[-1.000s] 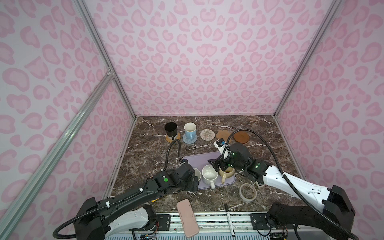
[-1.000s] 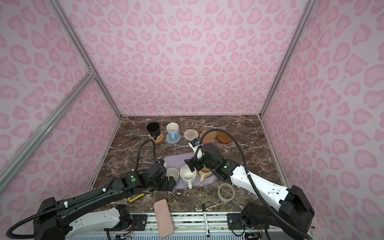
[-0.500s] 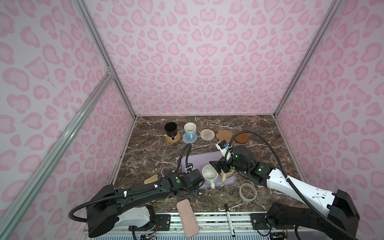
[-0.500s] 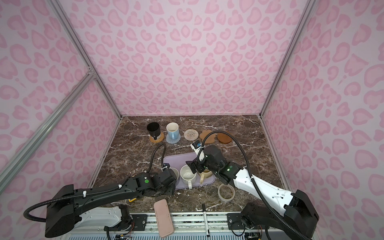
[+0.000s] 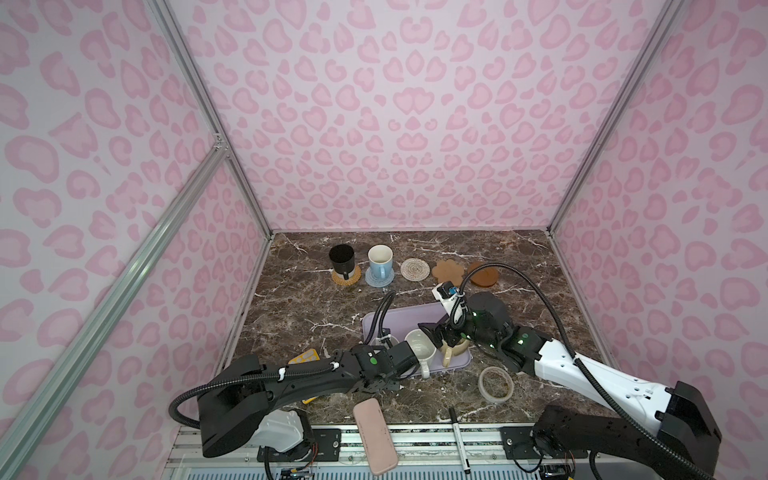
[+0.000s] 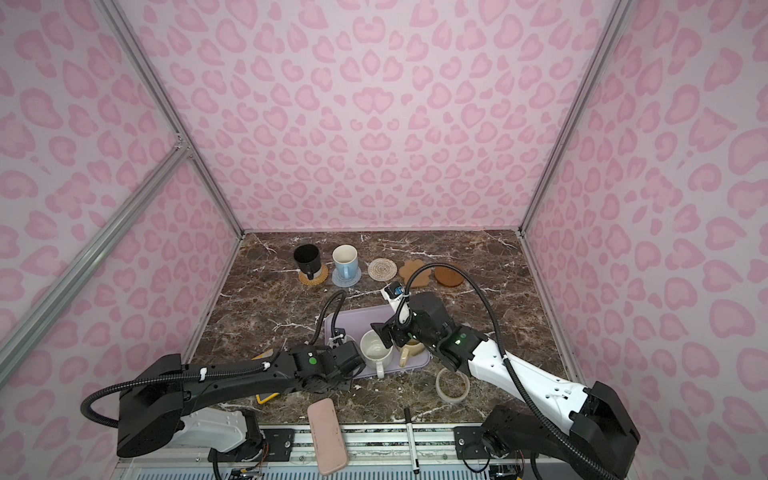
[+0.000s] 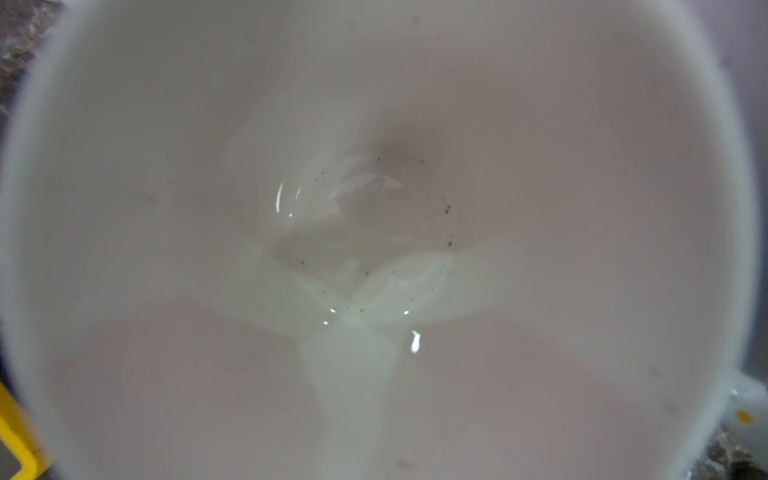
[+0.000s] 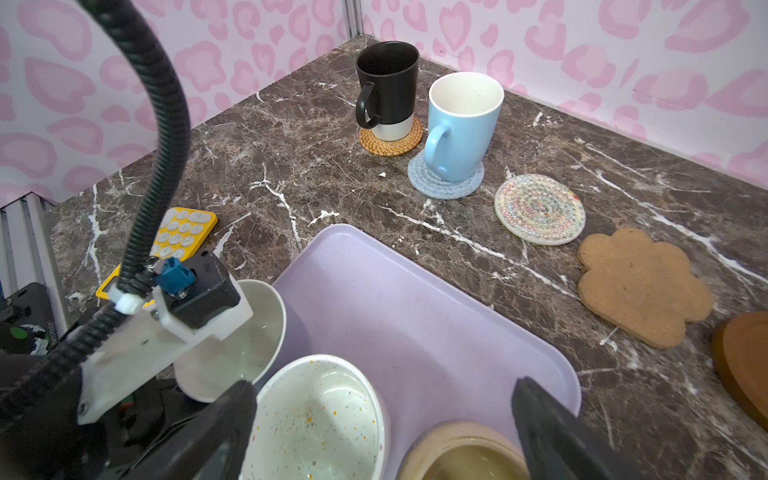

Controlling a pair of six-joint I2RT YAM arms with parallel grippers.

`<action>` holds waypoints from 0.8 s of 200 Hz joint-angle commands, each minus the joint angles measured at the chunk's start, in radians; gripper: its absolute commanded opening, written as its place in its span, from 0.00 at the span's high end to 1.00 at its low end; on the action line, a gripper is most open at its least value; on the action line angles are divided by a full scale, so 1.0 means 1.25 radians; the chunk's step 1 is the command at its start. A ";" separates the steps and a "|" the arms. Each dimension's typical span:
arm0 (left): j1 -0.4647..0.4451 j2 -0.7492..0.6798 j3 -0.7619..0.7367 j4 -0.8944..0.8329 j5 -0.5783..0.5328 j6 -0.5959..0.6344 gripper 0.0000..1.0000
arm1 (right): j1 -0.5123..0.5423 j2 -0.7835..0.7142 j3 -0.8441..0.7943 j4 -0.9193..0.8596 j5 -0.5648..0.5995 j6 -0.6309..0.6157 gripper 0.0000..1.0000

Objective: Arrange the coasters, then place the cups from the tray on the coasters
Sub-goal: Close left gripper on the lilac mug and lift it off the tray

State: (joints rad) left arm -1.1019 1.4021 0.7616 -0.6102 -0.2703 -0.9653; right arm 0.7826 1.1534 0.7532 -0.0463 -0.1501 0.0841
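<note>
Right wrist view: we see our right gripper (image 8: 382, 395) tilted down over the tray (image 8: 415, 299). Its fingers are spread wide above the white speckled mug (image 8: 316, 419) and squat beige mug (image 8: 465, 453), gripping nothing. Our left gripper (image 5: 395, 353) reaches in low, its wrist over the white mug (image 8: 249, 332) in the tray's corner. We cannot tell whether its fingers grip.
</note>
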 commanded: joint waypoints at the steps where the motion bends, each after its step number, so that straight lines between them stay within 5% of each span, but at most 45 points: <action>1: 0.000 0.010 0.003 0.011 -0.019 -0.012 0.75 | 0.000 0.000 -0.006 0.023 0.006 -0.001 0.02; 67: 0.000 0.007 -0.001 0.018 -0.027 -0.021 0.98 | -0.001 0.001 -0.009 0.025 0.005 0.001 0.03; 160: 0.012 -0.072 0.047 -0.082 -0.089 0.007 0.98 | -0.001 -0.011 -0.013 0.035 0.007 0.006 0.03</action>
State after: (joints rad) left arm -1.0996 1.3487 0.7887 -0.6632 -0.3119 -0.9741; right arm 0.7807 1.1423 0.7422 -0.0418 -0.1497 0.0860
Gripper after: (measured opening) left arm 0.176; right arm 0.968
